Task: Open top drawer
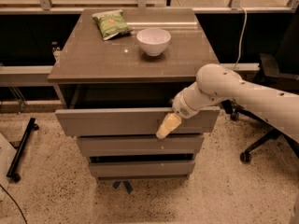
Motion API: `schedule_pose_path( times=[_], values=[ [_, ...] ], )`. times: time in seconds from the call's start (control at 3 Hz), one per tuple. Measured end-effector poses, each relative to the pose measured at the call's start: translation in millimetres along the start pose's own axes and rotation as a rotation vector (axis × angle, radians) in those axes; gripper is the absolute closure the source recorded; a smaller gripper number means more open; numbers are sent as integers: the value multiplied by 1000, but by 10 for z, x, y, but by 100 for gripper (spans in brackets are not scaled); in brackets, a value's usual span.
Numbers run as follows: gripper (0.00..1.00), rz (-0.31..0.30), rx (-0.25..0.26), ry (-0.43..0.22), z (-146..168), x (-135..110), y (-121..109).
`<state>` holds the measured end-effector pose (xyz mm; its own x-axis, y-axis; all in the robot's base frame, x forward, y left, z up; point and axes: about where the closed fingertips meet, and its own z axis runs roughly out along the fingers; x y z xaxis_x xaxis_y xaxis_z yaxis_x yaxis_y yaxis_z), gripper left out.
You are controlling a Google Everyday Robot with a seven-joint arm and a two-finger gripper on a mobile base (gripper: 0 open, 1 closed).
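Note:
The top drawer (112,121) is a wide grey-brown flat panel without a handle. It stands pulled out a little from the cabinet, with a dark gap showing behind its upper edge. My gripper (168,125), pale yellow at the end of the white arm (219,90), hangs over the front of the drawer panel right of its middle, its fingers wide open. The arm reaches in from the right.
Two shorter drawers, middle (135,145) and bottom (140,168), sit below, pushed in. On the cabinet top (84,62) stand a white bowl (153,41) and a green snack bag (111,24). An office chair base (254,148) is at right, a black stand (21,148) at left.

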<state>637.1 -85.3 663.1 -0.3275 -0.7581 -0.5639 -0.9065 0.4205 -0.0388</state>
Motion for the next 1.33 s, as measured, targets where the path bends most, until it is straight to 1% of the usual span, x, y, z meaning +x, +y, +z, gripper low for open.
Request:
schedule_pose_path(
  times=[0.33, 0.67, 1.0, 1.33],
  values=[
    [2, -116, -84, 87, 2, 208, 274],
    [24, -151, -102, 140, -21, 312, 371],
    [48, -151, -102, 140, -46, 296, 370],
    [46, -151, -102, 140, -83, 271, 368]
  ],
)
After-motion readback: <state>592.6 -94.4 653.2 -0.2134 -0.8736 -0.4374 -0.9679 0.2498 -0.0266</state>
